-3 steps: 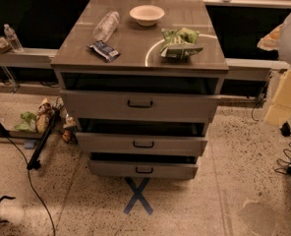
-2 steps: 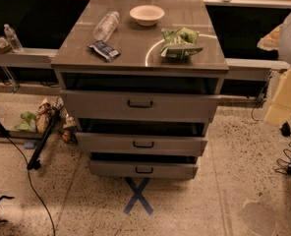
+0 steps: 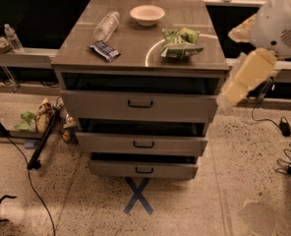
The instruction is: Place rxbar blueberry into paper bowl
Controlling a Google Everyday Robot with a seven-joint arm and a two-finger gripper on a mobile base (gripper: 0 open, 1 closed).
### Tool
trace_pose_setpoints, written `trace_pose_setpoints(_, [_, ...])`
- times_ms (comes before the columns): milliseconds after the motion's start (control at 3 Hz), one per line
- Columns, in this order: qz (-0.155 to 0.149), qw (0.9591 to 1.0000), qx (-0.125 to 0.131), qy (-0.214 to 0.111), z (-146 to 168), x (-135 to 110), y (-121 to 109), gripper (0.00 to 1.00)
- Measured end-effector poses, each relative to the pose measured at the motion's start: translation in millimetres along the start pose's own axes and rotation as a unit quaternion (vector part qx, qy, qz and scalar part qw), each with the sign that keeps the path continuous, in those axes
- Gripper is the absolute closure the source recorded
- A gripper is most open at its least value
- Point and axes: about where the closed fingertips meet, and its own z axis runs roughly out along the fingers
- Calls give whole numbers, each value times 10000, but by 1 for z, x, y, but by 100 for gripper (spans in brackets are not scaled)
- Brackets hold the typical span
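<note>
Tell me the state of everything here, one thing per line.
Bowl: upright, empty.
Rxbar: flat on cabinet top, outside the bowl.
Bottle: lying on its side.
Chip bag: lying crumpled.
Drawers: all three slightly open.
Gripper: right of cabinet, off the top.

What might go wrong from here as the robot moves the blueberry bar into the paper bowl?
The gripper hangs right of the cabinet, so reaching the rxbar blueberry at the left front could sweep the green chip bag in between. The clear bottle lies on its side just behind the bar, beside the paper bowl; a nudge might roll it.
</note>
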Motion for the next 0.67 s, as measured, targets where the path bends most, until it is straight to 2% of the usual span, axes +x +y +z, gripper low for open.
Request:
trace_pose_setpoints(333, [407,9939,-129,-1015,19,-58,-18,0])
trace_pose_setpoints(667, [738,9821,-324,-1700,33,-110,-26,0])
